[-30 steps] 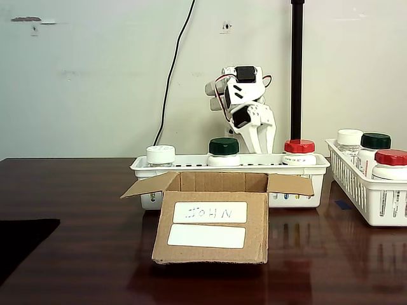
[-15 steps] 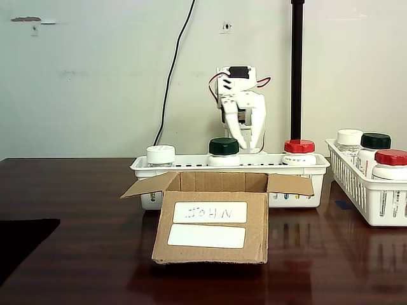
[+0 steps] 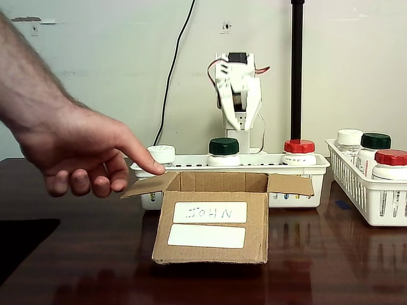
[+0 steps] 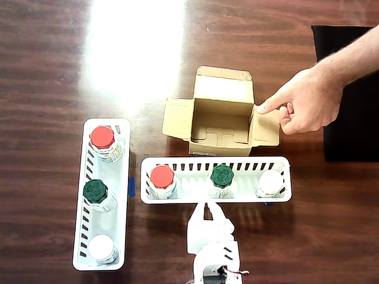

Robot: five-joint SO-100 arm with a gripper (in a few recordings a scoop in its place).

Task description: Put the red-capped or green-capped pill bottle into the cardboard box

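1. The cardboard box stands open at the centre of the dark wooden table. Its four flaps are folded outward and its interior is empty. In the fixed view its front face carries two white labels, the upper one handwritten.
2. A long white slotted basket lies just beside the box at 6 o'clock in the overhead view. It holds three bottles in a row.
3. The pill bottle with the red cap stands upright at the 9 o'clock end of that basket. A green-capped bottle stands at the middle and a white-capped bottle at the 3 o'clock end.
4. A second basket lies at 8 o'clock from the box and holds one red-capped, one green-capped and one white-capped bottle.
5. The gripper sits at 6 o'clock from the long basket, its tip just at the basket's near wall, between the pill bottle and the green-capped bottle. The fingers lie close together, with nothing between them.
6. In the fixed view the gripper hangs above and behind the basket, pointing down.
7. A person's hand enters from 3 o'clock in the overhead view. Its index fingertip touches the box's 3 o'clock flap.
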